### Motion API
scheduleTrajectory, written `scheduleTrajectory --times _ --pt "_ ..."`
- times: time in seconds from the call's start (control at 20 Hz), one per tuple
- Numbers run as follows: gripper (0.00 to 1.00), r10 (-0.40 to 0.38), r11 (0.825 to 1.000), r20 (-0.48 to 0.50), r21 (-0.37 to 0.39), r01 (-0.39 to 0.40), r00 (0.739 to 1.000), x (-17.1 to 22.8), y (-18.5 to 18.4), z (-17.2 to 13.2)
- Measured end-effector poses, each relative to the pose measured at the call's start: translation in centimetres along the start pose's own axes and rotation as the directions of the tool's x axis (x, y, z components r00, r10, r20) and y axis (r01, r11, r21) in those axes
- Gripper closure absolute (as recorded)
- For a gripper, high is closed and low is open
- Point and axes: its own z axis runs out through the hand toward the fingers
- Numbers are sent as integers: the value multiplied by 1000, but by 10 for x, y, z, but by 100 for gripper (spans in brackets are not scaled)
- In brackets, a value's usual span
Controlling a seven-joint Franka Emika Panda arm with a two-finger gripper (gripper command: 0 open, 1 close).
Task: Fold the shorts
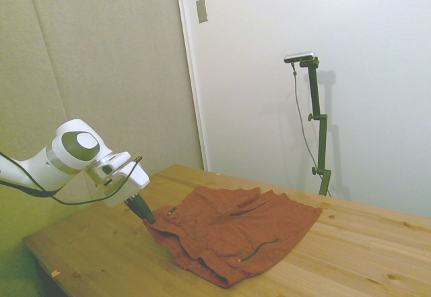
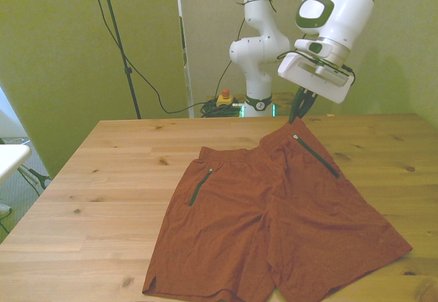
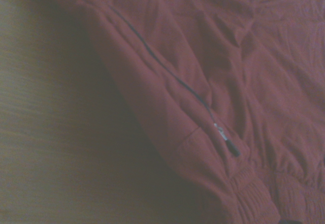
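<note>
The shorts (image 2: 274,227) are rust-orange and soft, with thin dark green zipper lines (image 2: 200,187) on both sides. They lie on the wooden table with both legs spread out. One corner at the waist is lifted up off the table — the cloth hangs down from it. The waist looks wrinkly up close (image 3: 264,193).

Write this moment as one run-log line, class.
task: fold shorts | gripper: shut on waistband corner, lifting it | shorts: otherwise spread flat on table, not yet folded
</note>
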Motion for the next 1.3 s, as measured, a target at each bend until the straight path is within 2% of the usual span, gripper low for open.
scheduleTrajectory --times 0.2,0.35,0.5,0.65,0.7,0.85,0.95,1.15,1.3 --pt "100 56 995 121 70 -65 991 47 40 0" --pt "100 105 987 201 98 -127 974 83 74 13" --pt "100 164 976 271 93 -195 949 108 113 39" --pt "100 214 967 307 66 -245 927 119 143 82" --pt "0 232 963 313 56 -262 921 120 150 99" --pt "0 282 948 356 40 -317 891 125 163 151" --pt "0 301 941 377 34 -338 876 133 171 169" --pt "0 325 931 373 33 -362 869 148 183 173" --pt "0 326 932 376 29 -362 867 148 184 176"
